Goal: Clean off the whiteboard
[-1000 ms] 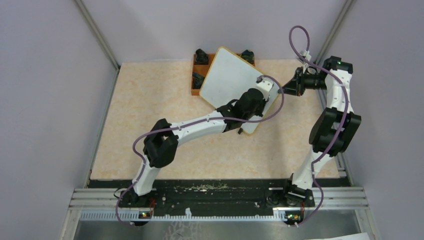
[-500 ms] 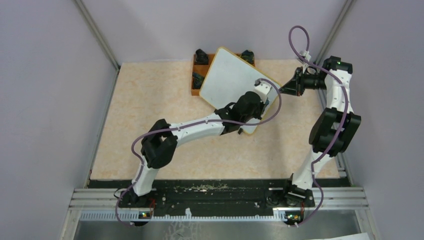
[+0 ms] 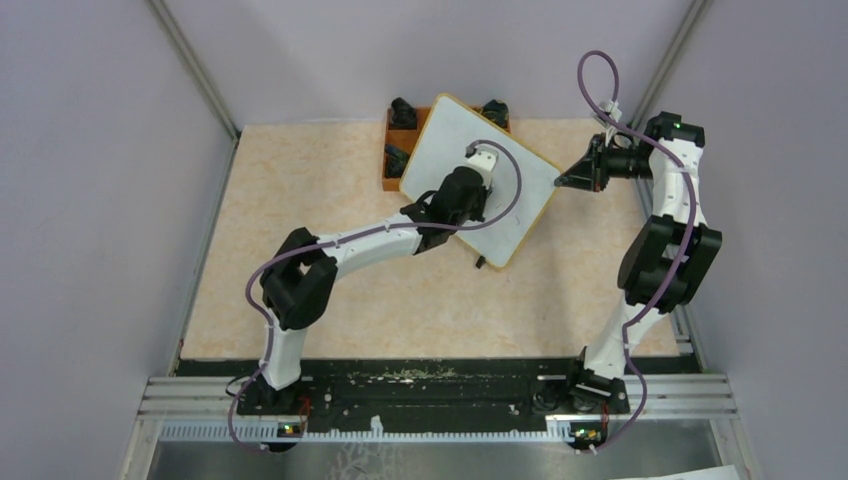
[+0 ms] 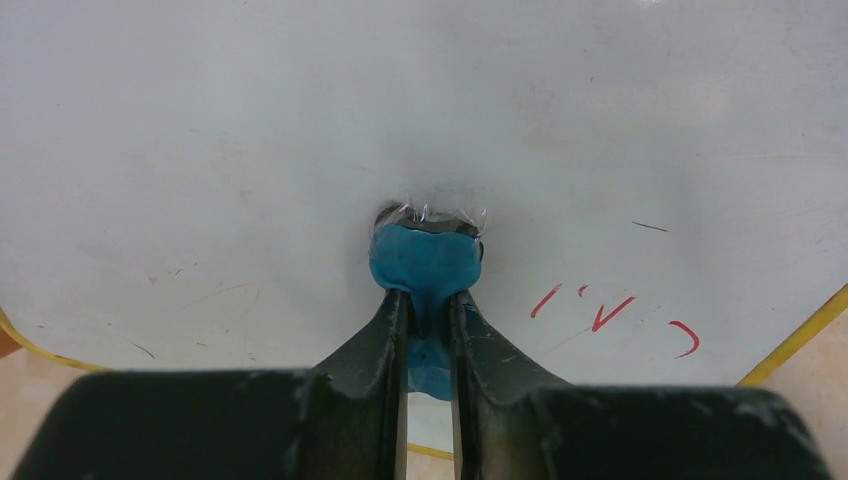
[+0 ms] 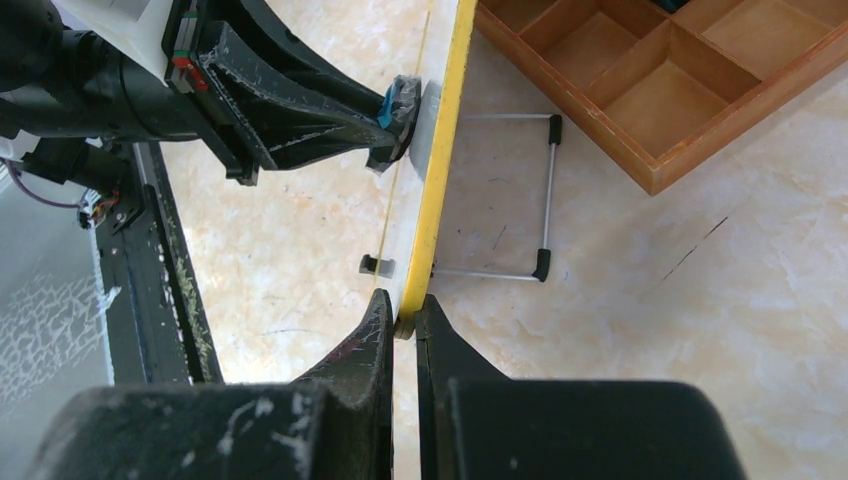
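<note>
The whiteboard (image 3: 445, 140) stands near the far edge of the worktop, a little right of the middle. It leans back on a thin wire stand (image 5: 545, 190), and its far-left corner reaches over the wooden tray (image 5: 650, 90). I judge that it is light, thin and stiff, with a smooth, slippery face. On such a stand it can easily slide or tip when something pushes on it. The yellow frame is the good place to take hold, and not the face.

The right gripper (image 5: 405, 312) is clamped on this frame at the corner nearest the right edge, one finger on each side, so it braces the board. The left gripper (image 4: 428, 300) is closed on a blue pad (image 4: 425, 260) and presses it against the middle of the face. A few red strokes (image 4: 605, 310) beside the pad, near the frame, are not yet wiped.

In the top view the left arm covers the middle of the board, and the red strokes show only faintly there. The rubbing side of the pad is hidden. The dark things in the tray are too small to name.
</note>
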